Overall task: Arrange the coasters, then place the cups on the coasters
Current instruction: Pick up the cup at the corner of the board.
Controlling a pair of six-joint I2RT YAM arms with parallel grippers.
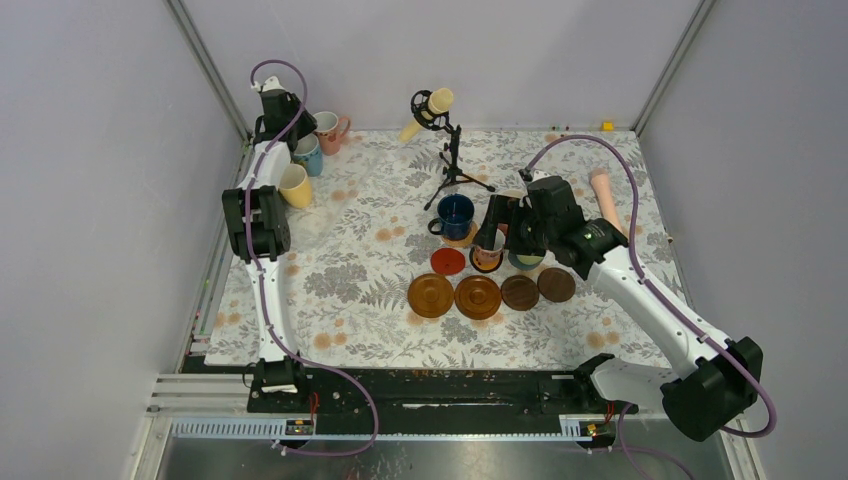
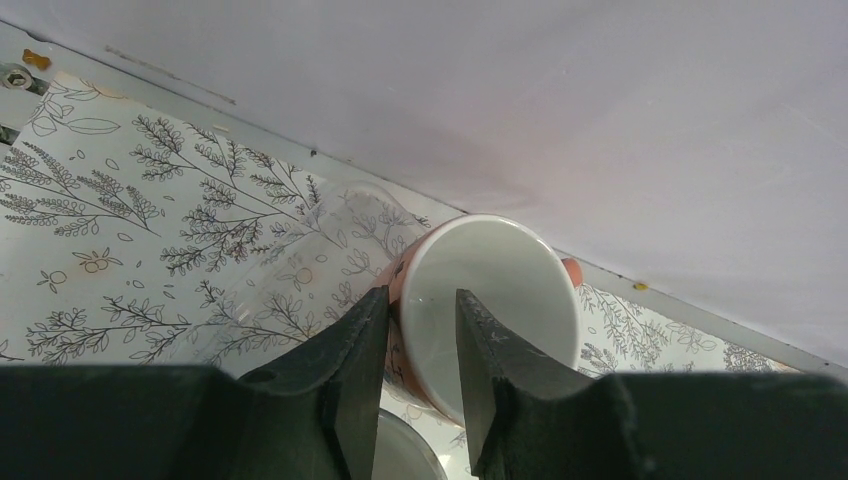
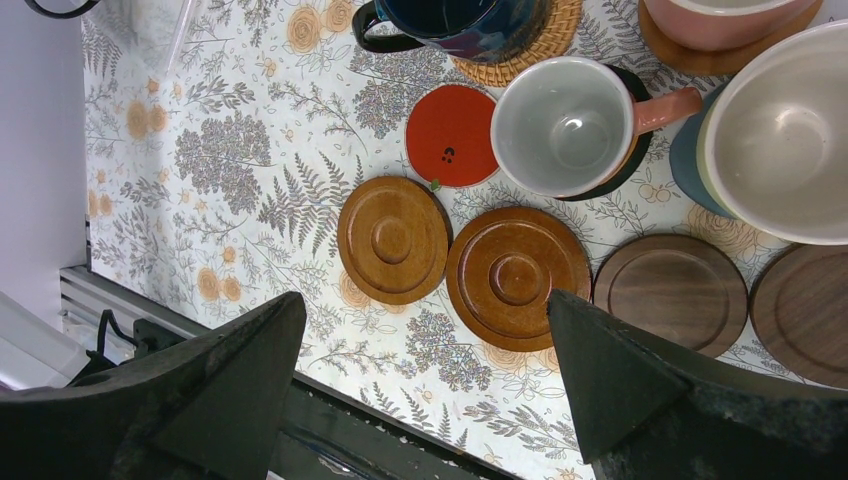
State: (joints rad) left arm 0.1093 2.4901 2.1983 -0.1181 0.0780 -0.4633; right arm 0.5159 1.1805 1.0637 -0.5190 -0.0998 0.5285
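My left gripper is in the far left corner, part open around the rim of a pink cup, one finger outside the wall and one inside. From above, that pink cup stands beside a light blue cup and a yellow cup. My right gripper hangs open over the coasters: a red one, two mid-brown wooden ones and two dark ones. A pink cup sits on a black-rimmed coaster, a navy cup on a cork one.
A cream microphone on a black stand rises at the back centre. A pink cylindrical handle lies at the right. The enclosure walls close in on the left arm's corner. A cream-rimmed cup stands right of the pink one.
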